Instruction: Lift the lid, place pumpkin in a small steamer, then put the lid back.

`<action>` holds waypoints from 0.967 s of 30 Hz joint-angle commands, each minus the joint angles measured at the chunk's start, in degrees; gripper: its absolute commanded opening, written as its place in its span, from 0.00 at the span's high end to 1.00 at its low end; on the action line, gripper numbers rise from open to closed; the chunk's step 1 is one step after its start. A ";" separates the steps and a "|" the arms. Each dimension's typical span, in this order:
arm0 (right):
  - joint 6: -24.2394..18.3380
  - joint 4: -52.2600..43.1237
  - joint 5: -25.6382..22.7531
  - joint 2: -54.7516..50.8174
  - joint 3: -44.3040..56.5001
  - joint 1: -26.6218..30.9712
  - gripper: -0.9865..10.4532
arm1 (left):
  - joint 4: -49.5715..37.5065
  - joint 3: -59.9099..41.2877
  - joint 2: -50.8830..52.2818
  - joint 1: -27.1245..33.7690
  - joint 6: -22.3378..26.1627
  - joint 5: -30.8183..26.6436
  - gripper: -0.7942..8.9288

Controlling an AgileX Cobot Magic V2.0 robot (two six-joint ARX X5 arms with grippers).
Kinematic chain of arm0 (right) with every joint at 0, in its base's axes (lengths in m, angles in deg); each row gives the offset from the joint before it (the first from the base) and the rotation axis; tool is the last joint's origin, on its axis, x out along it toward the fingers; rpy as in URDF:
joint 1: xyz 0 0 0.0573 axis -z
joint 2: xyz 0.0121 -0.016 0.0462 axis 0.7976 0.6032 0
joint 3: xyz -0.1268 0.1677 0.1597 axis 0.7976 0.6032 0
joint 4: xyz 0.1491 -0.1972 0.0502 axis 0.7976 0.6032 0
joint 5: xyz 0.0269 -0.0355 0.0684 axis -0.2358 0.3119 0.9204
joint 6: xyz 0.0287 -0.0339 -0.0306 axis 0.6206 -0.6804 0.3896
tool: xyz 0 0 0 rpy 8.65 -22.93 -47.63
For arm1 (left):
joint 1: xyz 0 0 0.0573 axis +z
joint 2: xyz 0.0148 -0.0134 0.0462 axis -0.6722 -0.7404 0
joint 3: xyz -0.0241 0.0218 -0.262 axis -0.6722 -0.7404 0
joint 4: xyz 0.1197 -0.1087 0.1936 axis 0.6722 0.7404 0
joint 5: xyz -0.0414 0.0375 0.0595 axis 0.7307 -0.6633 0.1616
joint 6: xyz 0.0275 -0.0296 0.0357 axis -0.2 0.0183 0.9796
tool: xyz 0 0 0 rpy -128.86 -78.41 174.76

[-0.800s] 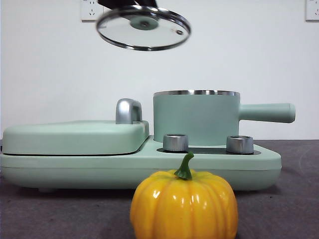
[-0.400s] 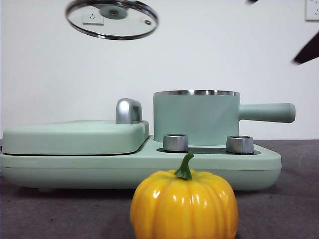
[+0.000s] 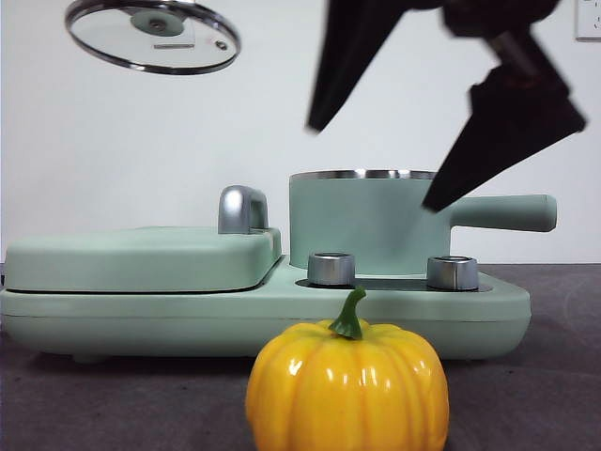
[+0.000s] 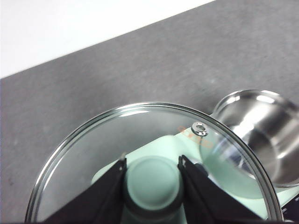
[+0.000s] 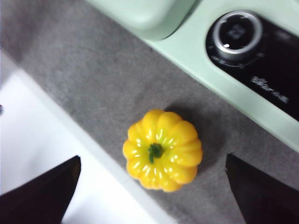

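Left gripper (image 4: 152,163) out of front view, pinching the lid (image 3: 153,36) by its knob, high up | right gripper (image 3: 376,164) jaws spread wide, hanging over the pumpkin (image 3: 346,386) on the table | small steamer (image 3: 368,222) uncovered, partly masked by one jaw

Left gripper (image 4: 152,163) black wedge jaws, right gripper (image 3: 376,164) black, tapering to points

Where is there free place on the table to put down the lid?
Bare grey table lies beside the appliance's flat cover, under the held lid. In front it is crowded: the pumpkin sits there, the right claw above it.
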 commanded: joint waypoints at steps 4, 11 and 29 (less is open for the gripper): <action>0.50 0.61 -3.21 7.65 -3.96 -4.22 0.48 | -1.05 1.90 0.39 1.40 0.31 0.13 0.80; 0.35 1.68 -4.74 14.49 -4.61 -6.54 0.48 | -1.07 1.90 0.39 1.84 0.31 0.13 0.80; -1.16 1.25 -5.18 25.00 -4.61 -8.48 0.48 | -1.07 1.90 0.39 1.84 0.09 0.13 0.80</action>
